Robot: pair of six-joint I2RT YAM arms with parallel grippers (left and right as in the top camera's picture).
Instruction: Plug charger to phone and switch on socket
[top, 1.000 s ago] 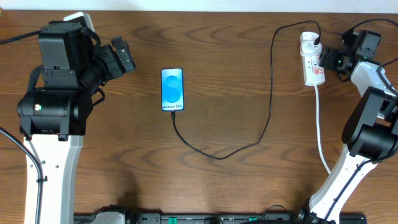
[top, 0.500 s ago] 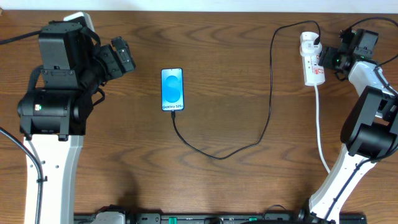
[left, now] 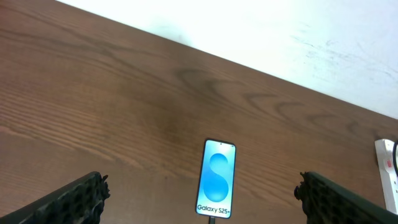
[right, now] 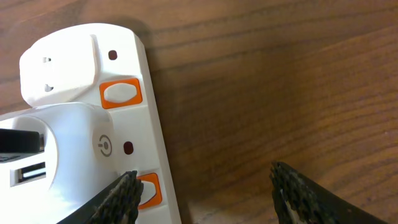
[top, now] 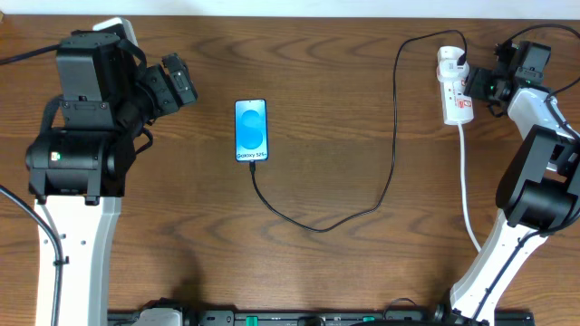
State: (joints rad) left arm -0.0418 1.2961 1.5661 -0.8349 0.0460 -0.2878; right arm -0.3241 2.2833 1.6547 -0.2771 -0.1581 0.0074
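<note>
Phone [top: 251, 130] lies flat, screen up and lit cyan, left of table [top: 344, 72] centre. In the left wrist view its bottom edge is in full view. Charger [top: 390, 172] meets the phone's near edge, but the connector tip is too small to tell if it is seated. The cable loops toward the near side, then climbs to the far end of the socket [top: 455, 86], where its black plug [top: 460, 62] sits. In the right wrist view only a black sliver of it shows at the left edge.

Socket is at the far right of the table, well apart from the phone. Upper orange switch [right: 120, 93] is in plain view. Lower switch [right: 149, 190] is partly hidden behind one finger [right: 121, 199], so contact is unclear. Can't tell on or off for either switch. White cord [top: 467, 181] runs down from the socket and disappears behind the right arm.

Right gripper [top: 480, 86] is just beside the socket, fingers apart, nothing held. Left gripper [top: 178, 81] is well left of the phone, fingers [left: 74, 199] spread wide and empty, only the tips in frame.
</note>
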